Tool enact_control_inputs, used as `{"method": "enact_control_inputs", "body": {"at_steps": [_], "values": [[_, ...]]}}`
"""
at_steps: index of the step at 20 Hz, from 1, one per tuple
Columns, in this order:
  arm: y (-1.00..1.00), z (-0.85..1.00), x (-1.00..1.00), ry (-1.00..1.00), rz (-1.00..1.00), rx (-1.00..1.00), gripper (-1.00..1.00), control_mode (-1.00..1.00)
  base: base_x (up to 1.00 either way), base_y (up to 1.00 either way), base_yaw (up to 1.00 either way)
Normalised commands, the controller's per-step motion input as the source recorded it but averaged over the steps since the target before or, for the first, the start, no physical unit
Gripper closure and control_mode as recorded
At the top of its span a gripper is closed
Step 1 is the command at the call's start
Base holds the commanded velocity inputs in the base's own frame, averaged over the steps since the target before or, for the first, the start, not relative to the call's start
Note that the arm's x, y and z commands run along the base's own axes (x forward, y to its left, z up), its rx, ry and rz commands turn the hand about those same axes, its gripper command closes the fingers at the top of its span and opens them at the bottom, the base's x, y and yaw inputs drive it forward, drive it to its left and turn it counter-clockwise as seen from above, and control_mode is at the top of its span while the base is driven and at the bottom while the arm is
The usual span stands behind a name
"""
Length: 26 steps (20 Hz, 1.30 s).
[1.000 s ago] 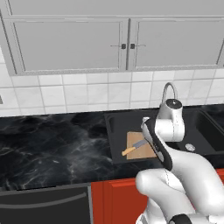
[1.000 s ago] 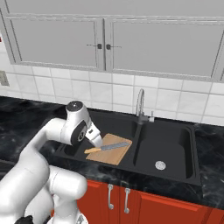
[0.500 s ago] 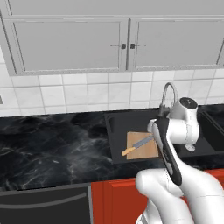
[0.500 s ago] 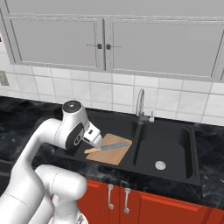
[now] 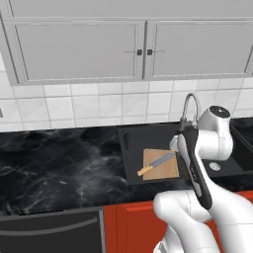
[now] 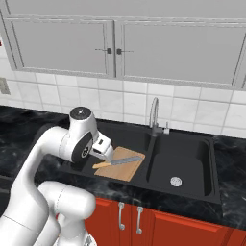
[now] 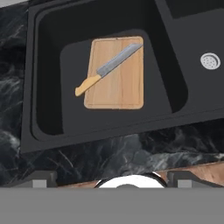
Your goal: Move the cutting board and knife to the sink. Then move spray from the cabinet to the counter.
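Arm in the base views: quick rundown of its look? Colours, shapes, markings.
Glossy white rounded arm with fat cylindrical links. Dark grey round cap on the elbow joint, and a long dark stripe along the forearm. No cables or lettering visible. The tool is a small white block by the sink.

The white arm (image 6: 53,158) rises from the base, bends sharply at its elbow, and folds back toward the front. Its gripper (image 7: 111,178) points downward with both dark fingertips (image 7: 41,177) spread wide apart, holding nothing.
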Motion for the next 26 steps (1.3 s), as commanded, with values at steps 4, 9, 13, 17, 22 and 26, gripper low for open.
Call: {"method": "enact_control_inputs", "body": {"at_steps": [4,9,13,17,22,26], "values": [[0.00,0.00,-0.08,0.00,0.00,0.00,-1.00,-1.00,0.00,0.00,0.00],[0.00,0.00,0.00,0.00,0.00,0.00,-1.00,1.00,-0.61,-0.07,0.00],[0.00,0.00,0.00,0.00,0.00,0.00,-1.00,1.00,-0.53,-0.11,-0.29],[0.00,0.00,0.00,0.00,0.00,0.00,-1.00,1.00,-0.01,0.09,-0.91],[0.00,0.00,0.00,0.00,0.00,0.00,-1.00,1.00,0.00,0.07,-0.95],[0.00,0.00,0.00,0.00,0.00,0.00,-1.00,1.00,0.00,0.07,-0.95]]}}
